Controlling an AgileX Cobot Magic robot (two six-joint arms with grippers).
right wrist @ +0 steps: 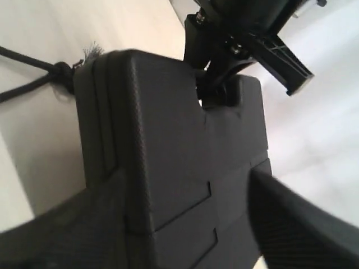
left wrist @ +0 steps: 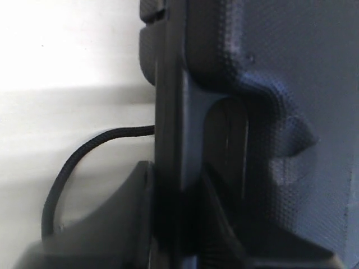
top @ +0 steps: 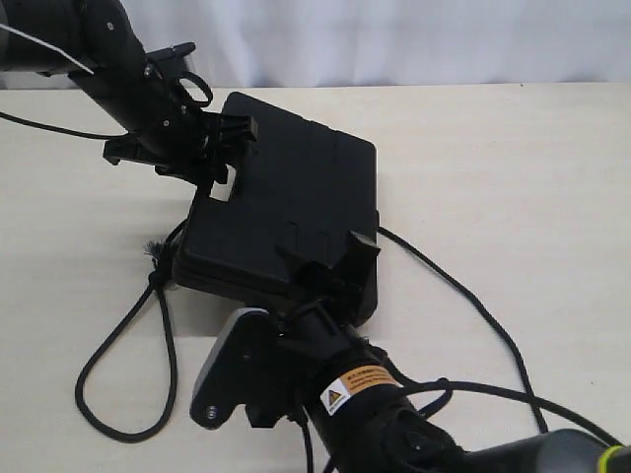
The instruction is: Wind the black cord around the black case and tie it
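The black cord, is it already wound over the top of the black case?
No. In the exterior view the black cord lies on the table in a loop beside the black case, whose lid is bare.

Cream table [top: 513,168] is lying bare and matte; pale curtain [top: 394,39] is hanging just behind the table's far edge.

One black case [top: 286,212], one black cord [top: 163,325], two grippers: left [top: 225,148], right [top: 330,266].

The exterior view looks down over the desk [top: 513,168], while both wrist views sit close against the black case [top: 286,212], their shared subject.
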